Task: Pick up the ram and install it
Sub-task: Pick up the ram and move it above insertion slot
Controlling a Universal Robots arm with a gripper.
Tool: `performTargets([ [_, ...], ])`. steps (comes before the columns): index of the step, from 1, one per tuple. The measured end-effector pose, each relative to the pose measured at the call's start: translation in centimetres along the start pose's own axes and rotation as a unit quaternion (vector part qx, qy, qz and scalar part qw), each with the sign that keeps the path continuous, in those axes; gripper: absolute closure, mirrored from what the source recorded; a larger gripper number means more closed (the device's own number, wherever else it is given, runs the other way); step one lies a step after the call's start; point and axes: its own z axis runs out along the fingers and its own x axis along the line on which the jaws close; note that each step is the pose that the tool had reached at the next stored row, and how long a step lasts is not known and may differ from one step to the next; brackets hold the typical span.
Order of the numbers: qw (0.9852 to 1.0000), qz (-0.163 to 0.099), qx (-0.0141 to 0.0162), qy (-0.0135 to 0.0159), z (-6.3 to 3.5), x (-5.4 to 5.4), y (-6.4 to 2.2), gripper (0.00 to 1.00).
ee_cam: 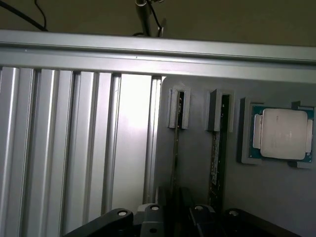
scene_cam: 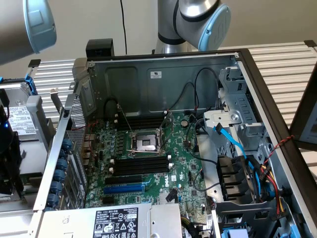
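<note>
Two thin green ram sticks stand on edge in a grey holder (ee_cam: 197, 163): one ram stick (ee_cam: 176, 148) runs straight down to my gripper (ee_cam: 176, 207), the other ram stick (ee_cam: 216, 158) lies just beside it. The gripper's dark body and linkages sit right over the near end of the first stick, which is hidden there. In the exterior view the open computer case holds the green motherboard (scene_cam: 185, 168) with long black ram slots (scene_cam: 141, 163) on both sides of the CPU socket (scene_cam: 147, 144); the slots look empty.
A CPU chip (ee_cam: 282, 134) sits in its own pocket of the grey holder. Ribbed aluminium profiles (ee_cam: 74, 148) lie beside the holder. In the case are a blue slot (scene_cam: 124, 188), a blue cable (scene_cam: 233, 141), wire bundles (scene_cam: 270, 173) and the power supply (scene_cam: 119, 220). The arm's elbow (scene_cam: 37, 20) hangs at the exterior view's left.
</note>
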Motion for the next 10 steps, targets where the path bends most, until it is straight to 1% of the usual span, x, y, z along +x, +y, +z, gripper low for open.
performTargets([
  [2, 1.0000, 0.000, 0.0000, 0.0000, 0.00, 0.00, 0.00, 0.77],
  [3, 1.0000, 0.000, 0.0000, 0.0000, 0.00, 0.00, 0.00, 0.84],
  [10, 1.0000, 0.000, 0.0000, 0.0000, 0.00, 0.00, 0.00, 0.84],
])
